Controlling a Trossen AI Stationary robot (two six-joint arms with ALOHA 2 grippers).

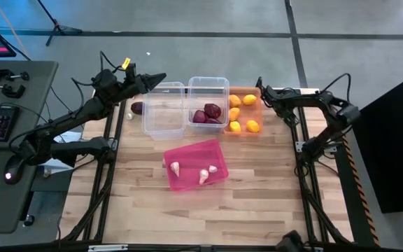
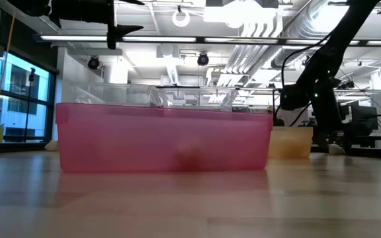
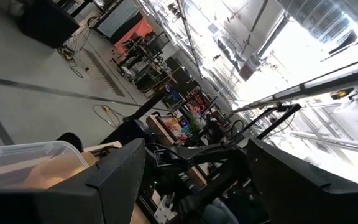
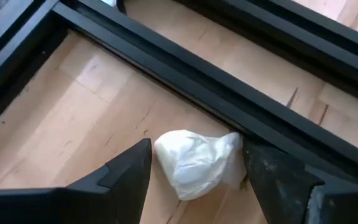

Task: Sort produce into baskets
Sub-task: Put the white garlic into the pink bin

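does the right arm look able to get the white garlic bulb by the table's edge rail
Probably yes. The right gripper is open, and the white garlic bulb lies on the wooden table between its fingers. The bulb sits against the black frame rail, which may crowd one finger.

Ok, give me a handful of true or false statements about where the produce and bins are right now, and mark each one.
1. The pink bin holds the garlic bulbs. True.
2. The lemons lie in a clear bin. False: they lie in the orange bin.
3. One red onion lies on the table outside any bin. True.
4. Both clear bins hold onions. False: the left clear bin looks empty.
5. The right gripper has a white garlic bulb between its open fingers. True.
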